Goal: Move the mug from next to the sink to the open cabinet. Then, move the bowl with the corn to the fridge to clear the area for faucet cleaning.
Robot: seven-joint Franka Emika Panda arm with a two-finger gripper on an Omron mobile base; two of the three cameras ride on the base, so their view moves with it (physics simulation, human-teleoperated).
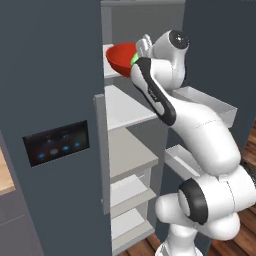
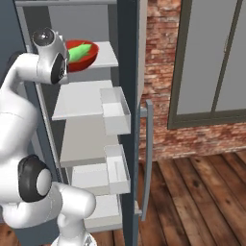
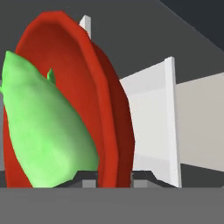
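Note:
The glossy red bowl (image 1: 120,56) (image 2: 85,58) is held tilted just in front of the fridge's top white shelf (image 2: 106,56), with the light-green corn (image 2: 79,50) (image 1: 134,59) inside it. In the hand view the bowl (image 3: 109,109) stands on edge, the corn (image 3: 43,127) lies against its inner wall, and my gripper (image 3: 114,180) is shut on the bowl's rim, one finger on each side. The fridge (image 1: 55,90) is tall and dark grey and stands open. I cannot tell whether the bowl touches the shelf.
The closed fridge door carries a black dispenser panel (image 1: 56,143) with blue lights. White shelves (image 1: 127,107) step down below the bowl. Door bins (image 2: 115,111) hang on the open right door, beside its bar handle (image 2: 148,158). A brick wall (image 2: 158,72) and wood floor (image 2: 202,197) lie to the right.

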